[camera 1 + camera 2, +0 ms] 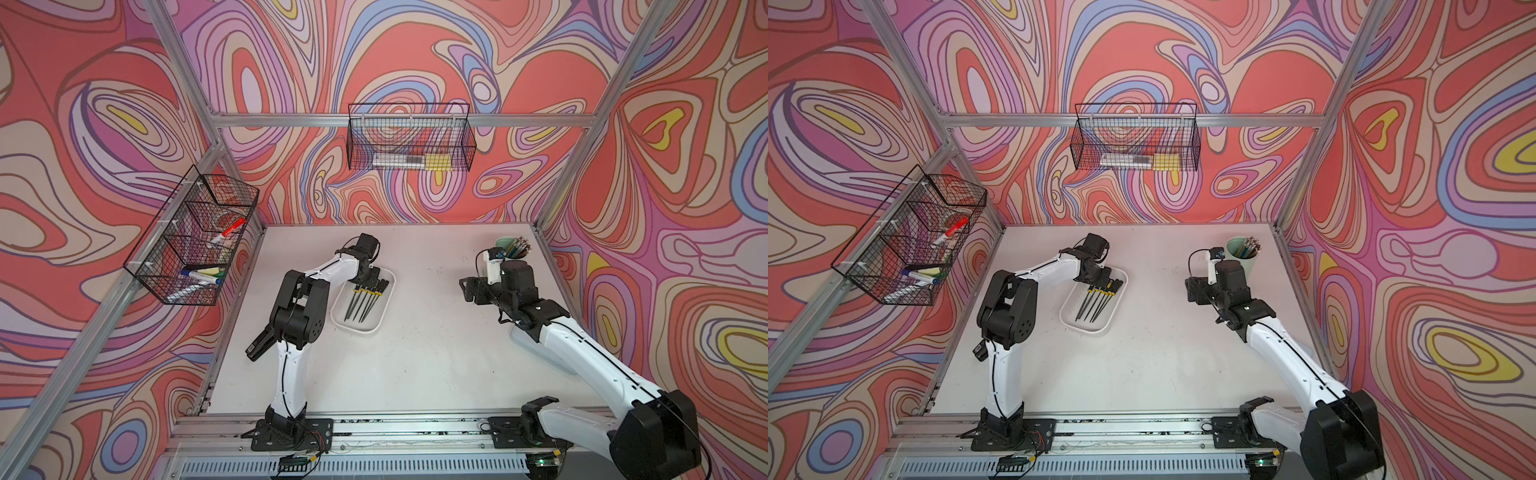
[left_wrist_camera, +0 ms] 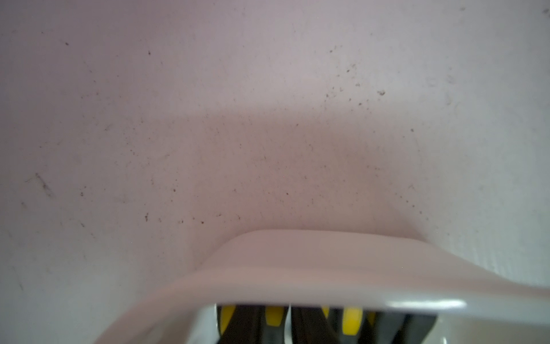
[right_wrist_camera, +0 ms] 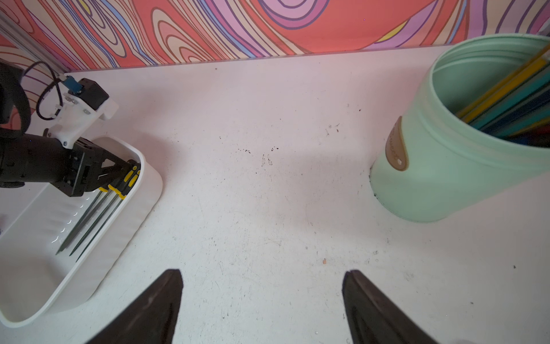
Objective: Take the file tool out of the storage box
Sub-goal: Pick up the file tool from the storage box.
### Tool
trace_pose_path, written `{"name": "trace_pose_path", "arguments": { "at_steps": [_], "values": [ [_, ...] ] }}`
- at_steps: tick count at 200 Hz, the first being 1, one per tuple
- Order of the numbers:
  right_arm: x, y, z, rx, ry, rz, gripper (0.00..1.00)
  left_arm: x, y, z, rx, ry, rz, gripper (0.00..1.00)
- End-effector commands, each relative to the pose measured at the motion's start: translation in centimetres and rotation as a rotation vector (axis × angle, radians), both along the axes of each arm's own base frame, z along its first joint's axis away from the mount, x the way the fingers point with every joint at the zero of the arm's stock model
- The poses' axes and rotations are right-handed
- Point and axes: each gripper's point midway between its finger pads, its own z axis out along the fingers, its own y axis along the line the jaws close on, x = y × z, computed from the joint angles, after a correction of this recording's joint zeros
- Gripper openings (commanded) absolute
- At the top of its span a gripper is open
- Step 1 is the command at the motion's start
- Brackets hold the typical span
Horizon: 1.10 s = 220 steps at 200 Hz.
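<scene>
- Left jaws are partly open, tips down at the handle end of the file tools [image 3: 95, 220] inside the storage box [image 3: 89, 286]. In the right wrist view the two tips are slightly apart right at the black-and-yellow handles. Whether a handle is pinched between them cannot be told.
- From the left wrist, in a blurred close view, the box's rounded rim [image 2: 297, 268] shows, with yellow-and-black handles [image 2: 352, 320] just inside it.
- Right jaws stand wide open with nothing between them. Their dark fingers [image 3: 154, 309] hover over bare tabletop [image 3: 268, 208], well apart from the storage box, off its right side.
- In both top views the file tools [image 1: 365, 303] [image 1: 1098, 305] lie side by side within the box's rim. Their handles are at the far end under the left jaws, and the thin dark blades run toward the near end, flat on the box's floor.
- Resting flat on the tabletop [image 1: 415, 365], the storage box [image 1: 357, 328] [image 1: 1084, 328] is a shallow white tray with its long side set at a slant.
- Farther from the box than the right jaws, on that same right side and nearer the back wall, a mint-green pencil cup [image 1: 513, 249] [image 3: 446, 149] stands upright, holding pencils.
- Two black wire baskets hang above the tabletop. One [image 1: 195, 241], on the rail left of the box, holds markers; the other [image 1: 409, 139] is on the rail behind the box.
</scene>
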Motion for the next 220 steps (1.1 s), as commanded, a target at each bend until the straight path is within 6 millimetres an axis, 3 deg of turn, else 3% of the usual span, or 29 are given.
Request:
{"name": "trace_pose_path", "arguments": {
  "at_steps": [1,90,126,182,220],
  "values": [
    [-0.1,-0.1,0.2,-0.001,-0.017,-0.008,0.86,-1.6,0.3,-2.0,0.033,0.088,-0.008,0.19],
    [-0.3,-0.1,-0.1,-0.001,-0.014,-0.009,0.86,-1.7,0.3,-2.6,0.059,0.128,0.002,0.24],
    [-0.3,-0.1,0.1,0.002,-0.016,-0.007,0.86,-1.6,0.3,-1.6,0.044,0.1,0.01,0.12],
    [-0.9,0.5,1.7,0.041,-0.044,0.022,0.86,-1.3,-0.9,5.7,-0.1,-0.077,0.021,0.1],
    [-2.0,1.7,3.8,0.109,-0.07,0.08,0.86,-2.3,-1.7,10.8,-0.246,-0.2,0.026,0.12]
  ]
}}
